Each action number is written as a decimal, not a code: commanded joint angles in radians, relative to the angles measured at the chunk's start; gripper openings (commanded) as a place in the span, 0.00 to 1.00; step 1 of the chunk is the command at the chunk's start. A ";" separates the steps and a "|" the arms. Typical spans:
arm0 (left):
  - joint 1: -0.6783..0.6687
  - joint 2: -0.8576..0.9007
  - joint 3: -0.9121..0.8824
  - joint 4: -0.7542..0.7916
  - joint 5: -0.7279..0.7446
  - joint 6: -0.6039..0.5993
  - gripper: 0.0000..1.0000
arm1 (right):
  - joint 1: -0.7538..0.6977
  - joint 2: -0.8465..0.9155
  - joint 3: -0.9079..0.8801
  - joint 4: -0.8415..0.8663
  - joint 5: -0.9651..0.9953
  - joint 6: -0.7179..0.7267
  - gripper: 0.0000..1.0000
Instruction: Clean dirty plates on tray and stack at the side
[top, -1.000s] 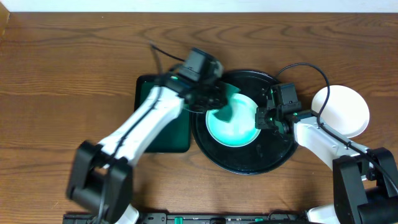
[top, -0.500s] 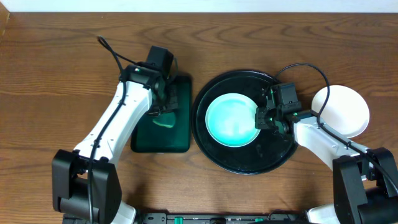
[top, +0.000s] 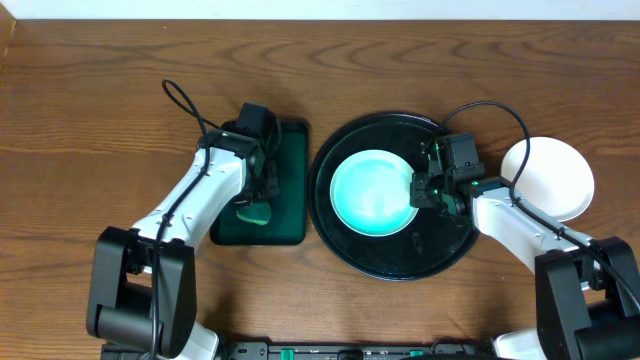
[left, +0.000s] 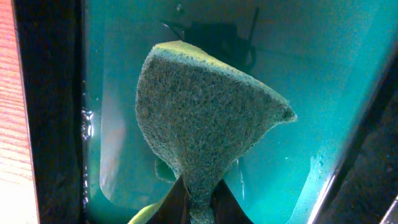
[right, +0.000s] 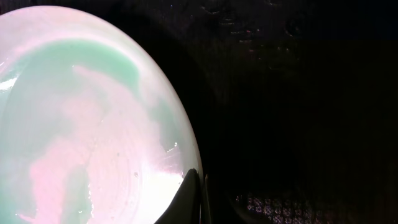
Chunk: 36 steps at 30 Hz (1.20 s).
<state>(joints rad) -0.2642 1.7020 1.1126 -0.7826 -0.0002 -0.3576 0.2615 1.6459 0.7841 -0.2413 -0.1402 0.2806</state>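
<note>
Left gripper (left: 198, 202) clamps a green fibrous sponge (left: 205, 118). Right gripper (right: 194, 194) pinches the right rim of a round mint-white plate (right: 81, 124); that shallow, glossy hold may slip when lifted.

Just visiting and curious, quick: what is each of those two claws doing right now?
Left gripper: closed, pinching the green sponge.
Right gripper: closed on the rim of the plate.

Dark green rectangular tray (top: 292, 190) sits on the brown wood-grain table (top: 100, 110), left of centre, long side running front to back. A green scouring sponge (top: 253, 213) is over the tray's near-left part. In the left wrist view the sponge (left: 199, 130) is pinched narrow at the bottom and fans wide above the glossy teal tray floor (left: 323, 74). Cannot tell if they touch.
</note>
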 joint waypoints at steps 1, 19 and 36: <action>0.004 0.010 -0.008 0.004 -0.020 0.017 0.07 | 0.015 0.010 -0.001 0.006 -0.026 -0.008 0.01; 0.131 -0.158 0.066 -0.024 -0.008 0.001 0.59 | 0.015 0.010 -0.001 0.006 -0.026 -0.008 0.02; 0.562 -0.297 0.066 -0.043 -0.008 0.002 0.79 | 0.015 0.010 -0.001 0.006 -0.026 -0.008 0.13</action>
<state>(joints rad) 0.2695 1.4082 1.1637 -0.8177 -0.0036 -0.3550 0.2634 1.6459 0.7841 -0.2405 -0.1482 0.2768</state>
